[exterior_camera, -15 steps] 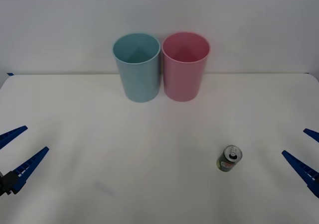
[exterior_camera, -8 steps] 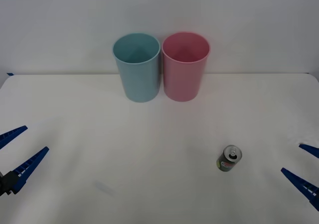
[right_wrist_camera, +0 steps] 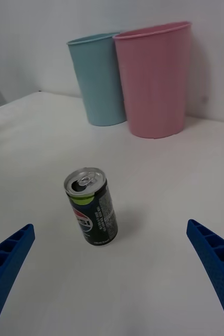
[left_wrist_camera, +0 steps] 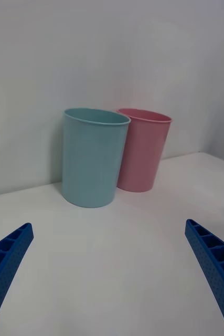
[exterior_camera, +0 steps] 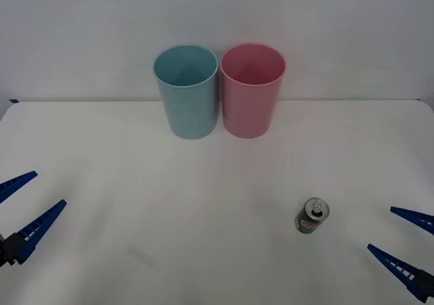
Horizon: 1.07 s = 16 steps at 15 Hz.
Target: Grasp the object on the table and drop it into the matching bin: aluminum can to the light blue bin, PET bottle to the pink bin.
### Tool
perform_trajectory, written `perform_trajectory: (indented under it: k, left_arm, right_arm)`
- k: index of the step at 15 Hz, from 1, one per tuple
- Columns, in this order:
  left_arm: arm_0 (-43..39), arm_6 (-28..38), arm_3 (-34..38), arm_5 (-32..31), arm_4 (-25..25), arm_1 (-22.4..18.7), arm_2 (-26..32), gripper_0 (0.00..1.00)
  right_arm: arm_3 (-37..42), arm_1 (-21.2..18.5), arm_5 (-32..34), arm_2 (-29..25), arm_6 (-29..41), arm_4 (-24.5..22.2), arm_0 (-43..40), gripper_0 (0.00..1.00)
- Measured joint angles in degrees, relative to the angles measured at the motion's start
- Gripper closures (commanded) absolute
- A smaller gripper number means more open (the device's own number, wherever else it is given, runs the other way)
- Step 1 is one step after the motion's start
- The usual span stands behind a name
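Stood upright on the white table (exterior_camera: 102,156), lower right of the front view: the aluminum can (exterior_camera: 311,215), well apart from the light blue bin (exterior_camera: 186,91) and pink bin (exterior_camera: 251,90) at upper centre. Hung at the lower right edge, right gripper (exterior_camera: 401,247), fingers wide, nothing held. Parked at the lower left, left gripper (exterior_camera: 24,206), likewise spread. Judged best: centre the can between the right fingers, come in low around its body, close gently to avoid tipping or denting it

Overhead front, two low wrist views
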<state>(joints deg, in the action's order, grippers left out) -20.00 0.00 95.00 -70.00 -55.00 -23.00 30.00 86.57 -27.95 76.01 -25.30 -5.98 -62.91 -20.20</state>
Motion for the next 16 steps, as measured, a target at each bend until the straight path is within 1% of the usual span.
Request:
perform_trajectory:
  k: [1,4,7,13,16]
  left_arm:
    - [0.0,0.0,0.0,0.0,0.0,0.0,0.0,0.0]
    - [0.0,0.0,0.0,0.0,0.0,0.0,0.0,0.0]
    - [0.0,0.0,0.0,0.0,0.0,0.0,0.0,0.0]
    - [0.0,0.0,0.0,0.0,0.0,0.0,0.0,0.0]
    - [0.0,0.0,0.0,0.0,0.0,0.0,0.0,0.0]
  right_arm:
    - [-0.43,0.0,-0.08,0.69,-0.63,-0.2,0.2,0.0]
    - [-3.66,0.0,-0.46,2.04,-6.1,-0.49,1.9,0.0]
    - [-5.41,0.01,-1.03,3.64,-7.23,-0.89,3.14,0.0]
    - [-5.48,0.14,-7.86,10.2,-8.5,-0.32,4.72,0.0]
    - [-5.5,1.0,-10.91,12.86,-9.17,-0.25,6.08,0.0]
